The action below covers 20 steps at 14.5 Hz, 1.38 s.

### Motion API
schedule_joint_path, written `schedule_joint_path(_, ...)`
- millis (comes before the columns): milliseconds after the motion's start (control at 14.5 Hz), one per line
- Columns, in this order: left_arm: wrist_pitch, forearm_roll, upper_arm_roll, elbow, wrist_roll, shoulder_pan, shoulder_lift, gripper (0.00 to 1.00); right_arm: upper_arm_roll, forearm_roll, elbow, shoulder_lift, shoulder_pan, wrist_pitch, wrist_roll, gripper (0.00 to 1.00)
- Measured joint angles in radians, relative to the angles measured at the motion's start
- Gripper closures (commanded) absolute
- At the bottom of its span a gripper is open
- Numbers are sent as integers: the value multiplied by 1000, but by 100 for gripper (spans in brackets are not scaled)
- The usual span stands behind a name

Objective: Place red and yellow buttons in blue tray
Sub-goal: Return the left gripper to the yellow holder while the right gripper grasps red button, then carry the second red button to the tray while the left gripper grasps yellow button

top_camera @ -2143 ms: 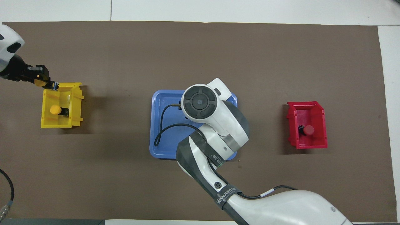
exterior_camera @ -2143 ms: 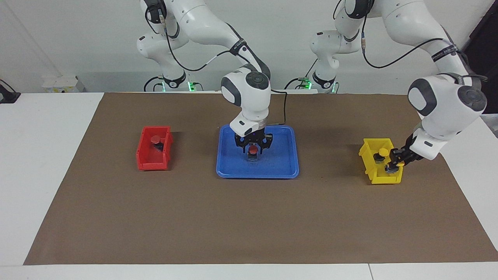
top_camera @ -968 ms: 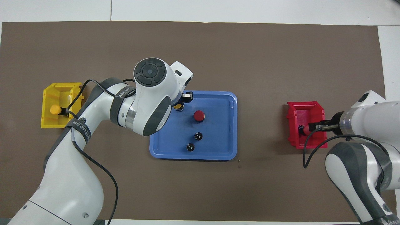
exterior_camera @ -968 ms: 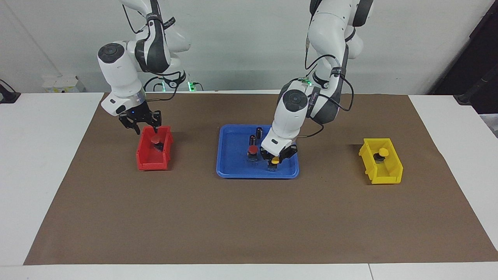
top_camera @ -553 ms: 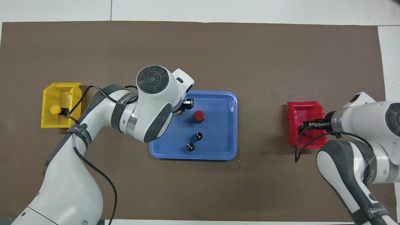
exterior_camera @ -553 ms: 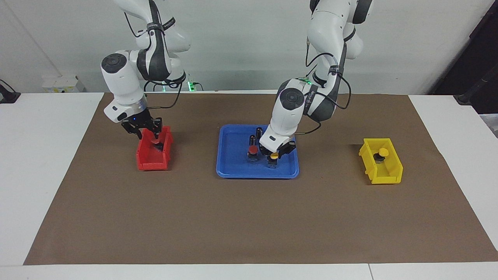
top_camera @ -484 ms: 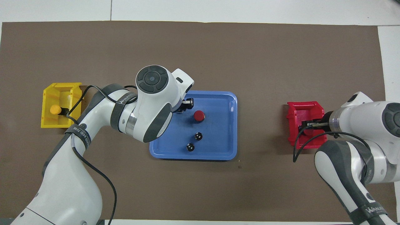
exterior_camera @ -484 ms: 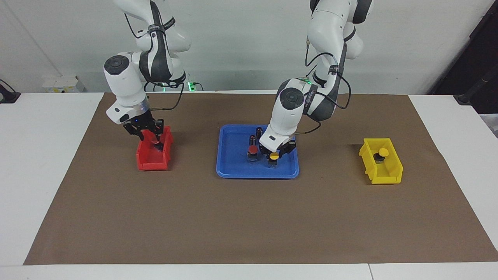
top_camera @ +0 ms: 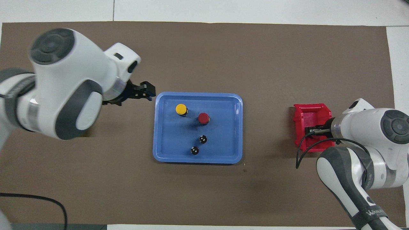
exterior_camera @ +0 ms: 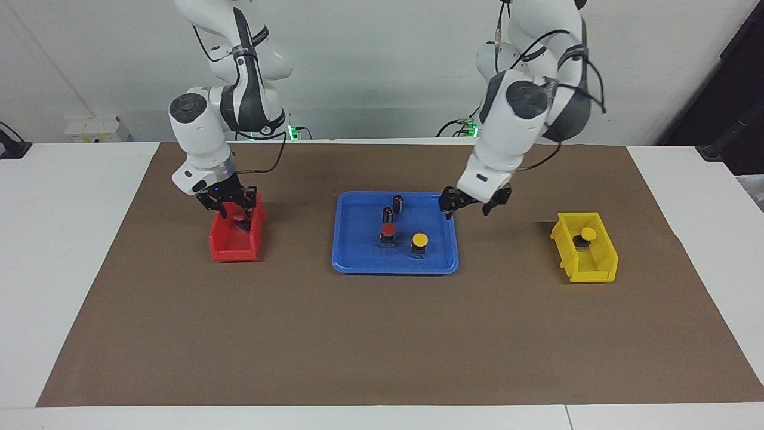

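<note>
Flat blue plastic tray (exterior_camera: 352, 263): plain blue. In it, a yellow-capped push button (exterior_camera: 419, 240) and a red-capped push button (exterior_camera: 388, 231), both on dark bases, plus two black capless cylinders (top_camera: 198, 144). Small red bin (exterior_camera: 224, 248); small yellow bin (exterior_camera: 600, 272). Brown mat (exterior_camera: 358, 340) over white desk (exterior_camera: 54, 239).

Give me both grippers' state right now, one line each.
Left gripper: open, holding nothing, in the air over the edge of the blue tray.
Right gripper: down in the red bin at the red button; grip cannot be told.
</note>
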Motion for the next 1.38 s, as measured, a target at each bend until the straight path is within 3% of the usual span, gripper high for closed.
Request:
schedule_joint_path(276,-60,32,12,6,284,263,-46,0,-1,0,-25,-2,-2,9,-9,37)
schedule_joint_path(415,-32,57,13,-9,358,337,-42,2,-1,0,-33,-3,-2,11,-14,45)
schedule_joint_path(691,174,64,13,-127,398,388,-40,28,-2,0,-34,-5,-10,11,-39,72)
schedule_joint_path(968,362,65,12,-298,464,405,-29,32,-1,0,-24,-6,-10,4,-40,75)
schedule_joint_path(1175,413,65,12,-350,488,426,-26,32,6,-3,101,-1,3,-160,-43,75)
schedule_joint_path(1382,488,66,5,-410,490,426,-25,32,9,-3,331,31,57,-385,-40,74)
